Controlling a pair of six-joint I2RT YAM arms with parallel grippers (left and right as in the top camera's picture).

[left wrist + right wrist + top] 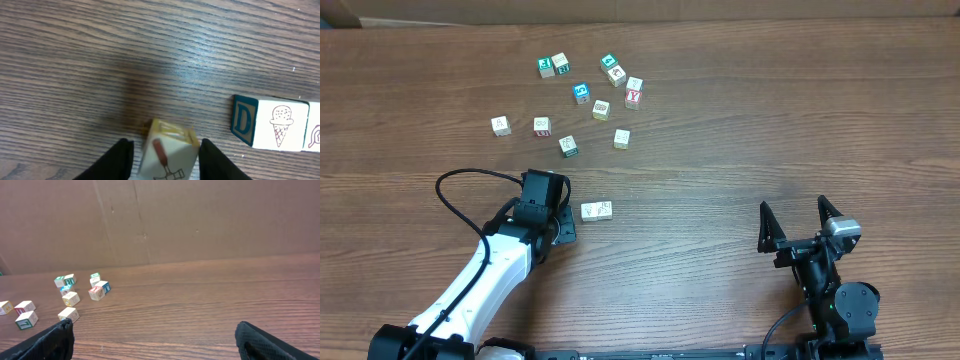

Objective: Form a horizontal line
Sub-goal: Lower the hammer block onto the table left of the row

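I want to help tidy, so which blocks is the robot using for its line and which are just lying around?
For the job:
- the row of two cubes
- the single cube inside the left gripper

Just lying about:
- the loose cubes scattered beyond the row

A tilted yellow-edged cube (165, 159) lies between the left end effector (166, 146)'s fingers (116, 161), apart from the horizontal line (279, 125).
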